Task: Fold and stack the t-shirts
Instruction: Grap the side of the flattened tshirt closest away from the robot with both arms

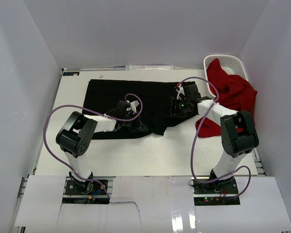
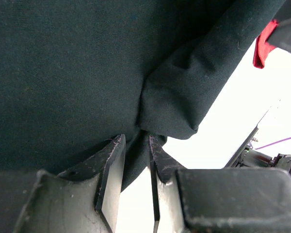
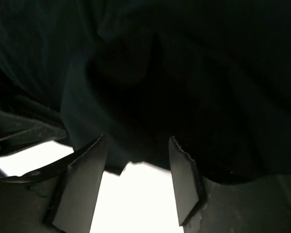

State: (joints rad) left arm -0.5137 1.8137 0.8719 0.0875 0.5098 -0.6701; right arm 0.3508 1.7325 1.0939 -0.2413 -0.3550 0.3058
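Observation:
The black t-shirt [image 1: 136, 94] lies spread across the middle of the table, its lower edge bunched. My left gripper [image 1: 131, 122] is at that lower edge. In the left wrist view it [image 2: 135, 138] is slightly open at a fold of the black t-shirt [image 2: 63, 73], with a gap between its jaws. My right gripper [image 1: 177, 110] is over the shirt's right part. In the right wrist view it [image 3: 138, 141] stands open and wide, with black cloth [image 3: 184, 73] draped at its fingertips and not squeezed. The red t-shirt [image 1: 233, 90] hangs out of the basket at the right, and one part of it [image 2: 263, 46] reaches the table.
A white lattice basket [image 1: 228, 60] stands at the back right corner under the red cloth. White walls close in the table [image 1: 136, 155] on three sides. Purple cables loop over both arms.

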